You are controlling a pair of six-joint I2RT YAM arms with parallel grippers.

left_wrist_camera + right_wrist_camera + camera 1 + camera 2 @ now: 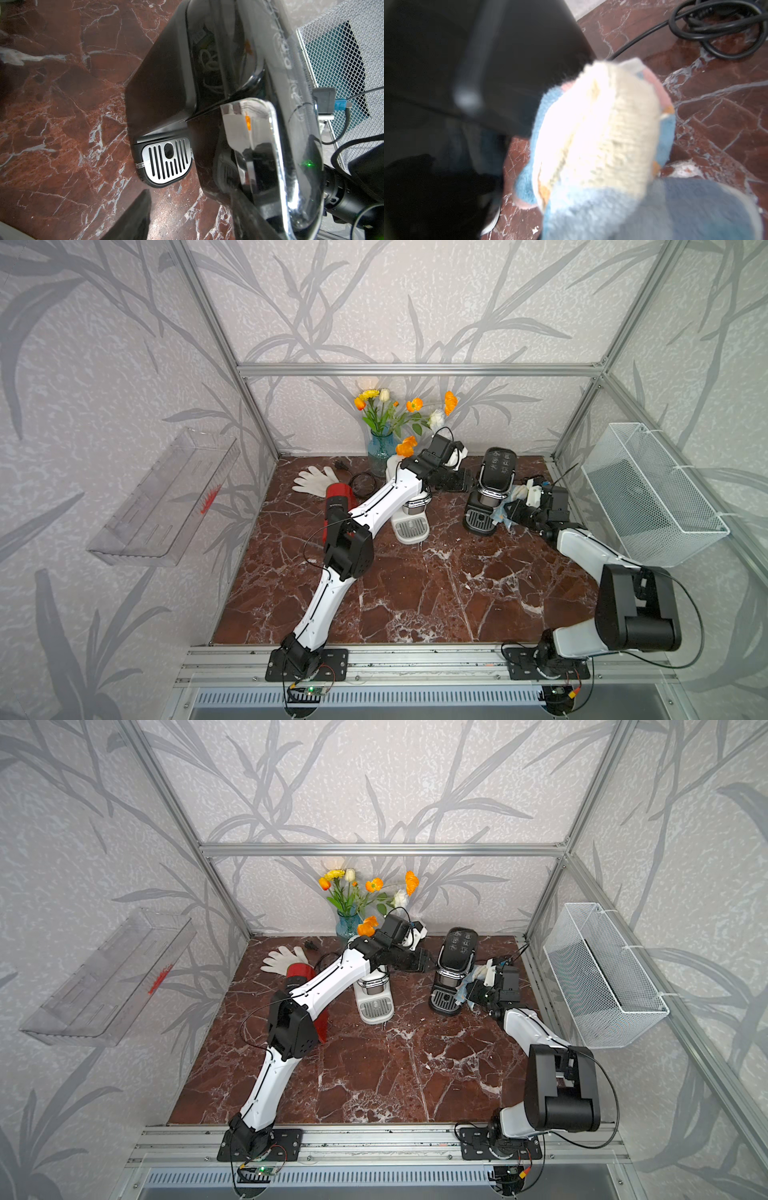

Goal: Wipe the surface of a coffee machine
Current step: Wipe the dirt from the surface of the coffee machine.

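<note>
A black coffee machine stands on the marble table at the back right, seen in both top views. My right gripper is shut on a blue, pink and cream cloth, which is pressed against the machine's right side. The cloth hides the right fingers. My left gripper reaches over a white machine to the black machine's left side. In the left wrist view two dark fingers show, one with bare marble between it and the machine's glossy front. The second finger is in front of that glossy front.
A white coffee machine sits under my left forearm, and a red one lies further left. A white glove, a coiled black cable and a flower vase are at the back. A wire basket hangs on the right wall.
</note>
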